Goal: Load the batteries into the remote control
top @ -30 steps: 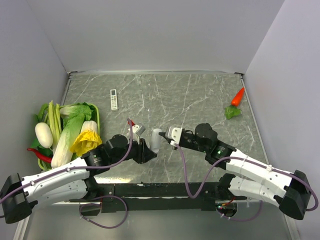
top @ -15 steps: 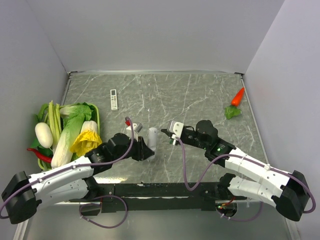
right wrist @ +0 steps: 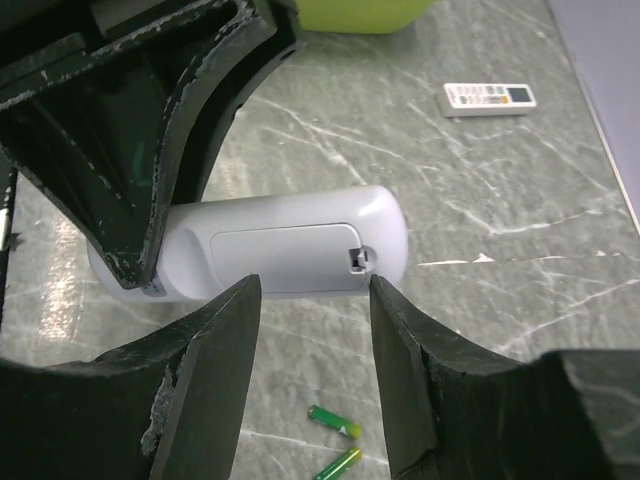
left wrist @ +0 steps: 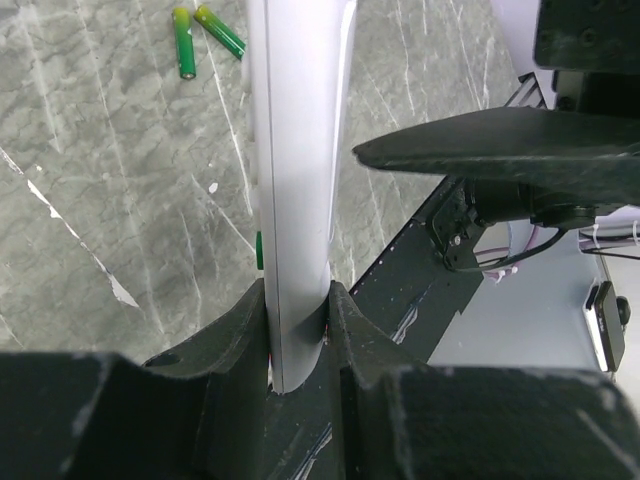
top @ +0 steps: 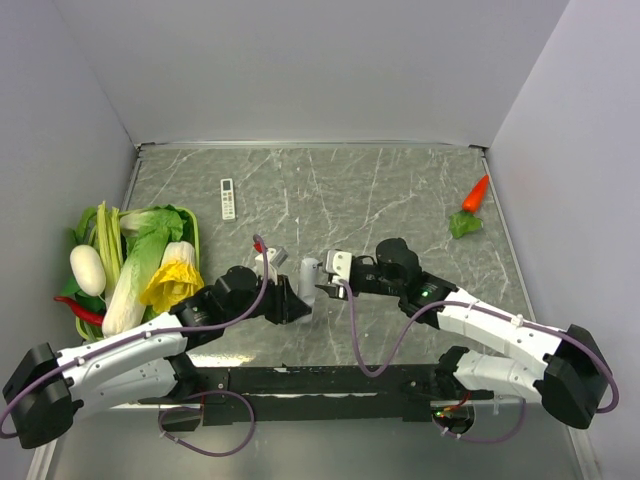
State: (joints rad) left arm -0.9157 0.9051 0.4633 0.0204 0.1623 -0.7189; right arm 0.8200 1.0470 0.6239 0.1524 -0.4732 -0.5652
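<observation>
The left pincer (left wrist: 297, 310) is clamped on one end of the remote (right wrist: 290, 245), a smooth, light-grey bar with rounded ends, held up off the tabletop (top: 400, 190). Its back cover (right wrist: 285, 250), a flat panel with a small latch, faces the right pincer (right wrist: 312, 285). That pincer's dark, scuffed fingers are spread apart just short of the remote, and whether they touch it I cannot tell. Below lie the batteries (left wrist: 185, 42), two glossy green cylinders close together on grey stone veined with white. From above the arms hide them. Farther back lies a slim remote (top: 227, 198), its buttons too small to read, and far right a carrot (top: 476, 193).
</observation>
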